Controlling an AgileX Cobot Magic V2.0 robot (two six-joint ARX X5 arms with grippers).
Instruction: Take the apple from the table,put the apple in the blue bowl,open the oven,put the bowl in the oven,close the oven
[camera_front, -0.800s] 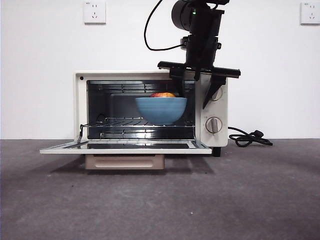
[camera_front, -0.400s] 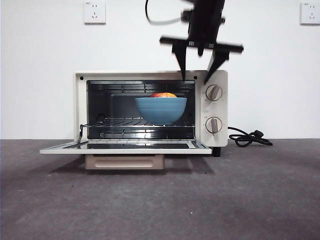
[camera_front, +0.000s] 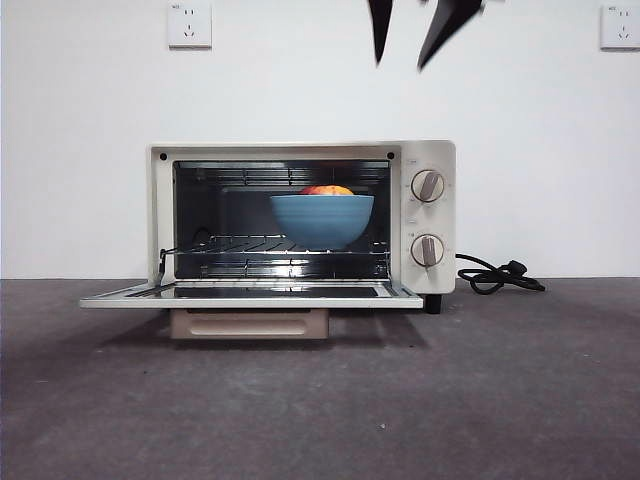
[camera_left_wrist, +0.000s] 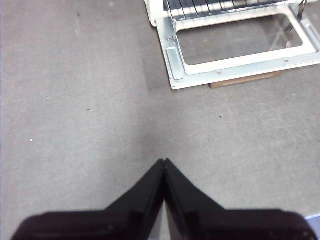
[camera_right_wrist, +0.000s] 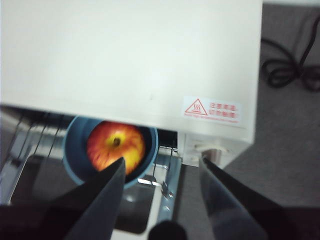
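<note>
The cream-white oven (camera_front: 430, 215) stands on the dark grey table (camera_front: 320, 400) with its door (camera_front: 250, 294) folded down flat. Inside, on the wire rack, sits the blue bowl (camera_front: 322, 220), and the red and yellow apple (camera_front: 327, 190) shows above its rim. High above the oven, my right gripper (camera_front: 401, 62) hangs open and holds nothing, only its two tips showing. Its wrist view looks down on the oven top (camera_right_wrist: 130, 55), the bowl (camera_right_wrist: 75, 150) and the apple (camera_right_wrist: 116, 147) between the spread jaws (camera_right_wrist: 162, 161). My left gripper (camera_left_wrist: 164, 161) is shut over bare table, apart from the door (camera_left_wrist: 240, 70).
The beige handle (camera_front: 249, 324) hangs under the lowered door, close to the table. A black cord (camera_front: 498, 275) lies coiled to the right of the oven. Two knobs (camera_front: 428, 185) sit on the oven's right panel. A white wall stands behind.
My right gripper has risen from the oven's upper front edge to the top of the front view, jaws still open. The bowl and apple have stayed on the rack.
</note>
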